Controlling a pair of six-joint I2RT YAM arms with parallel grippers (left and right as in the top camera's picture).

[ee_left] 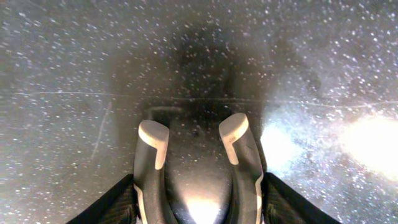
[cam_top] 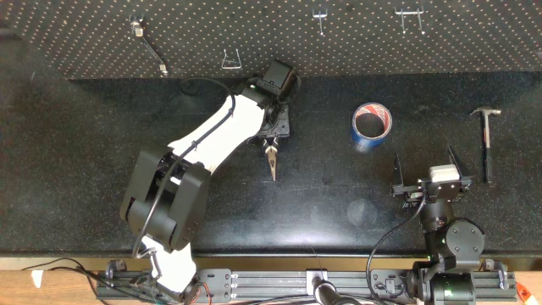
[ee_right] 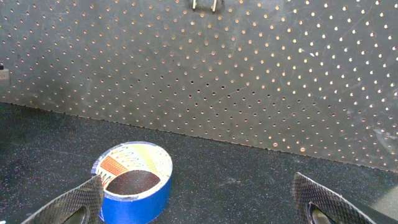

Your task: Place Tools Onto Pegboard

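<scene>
My left gripper [cam_top: 274, 134] sits over the middle of the black table, just in front of the pegboard [cam_top: 339, 38]. It is shut on the pliers [cam_top: 273, 159], whose pointed end faces the table's front edge. In the left wrist view the two pale handle ends of the pliers [ee_left: 153, 155] show between the black fingers [ee_left: 115, 202] of my left gripper [ee_left: 198, 199], close above the speckled surface. My right gripper [cam_top: 425, 172] rests open near the front right. A hammer [cam_top: 485, 140] lies at the far right, and a wrench [cam_top: 149, 42] hangs on the board at the left.
A blue tape roll [cam_top: 371, 125] stands ahead of my right gripper [ee_right: 199, 210] and in front of the pegboard [ee_right: 249, 74]; the tape roll [ee_right: 134, 177] is just past one finger. Bare hooks [cam_top: 230, 59] [cam_top: 320, 17] [cam_top: 411, 17] stick out of the board.
</scene>
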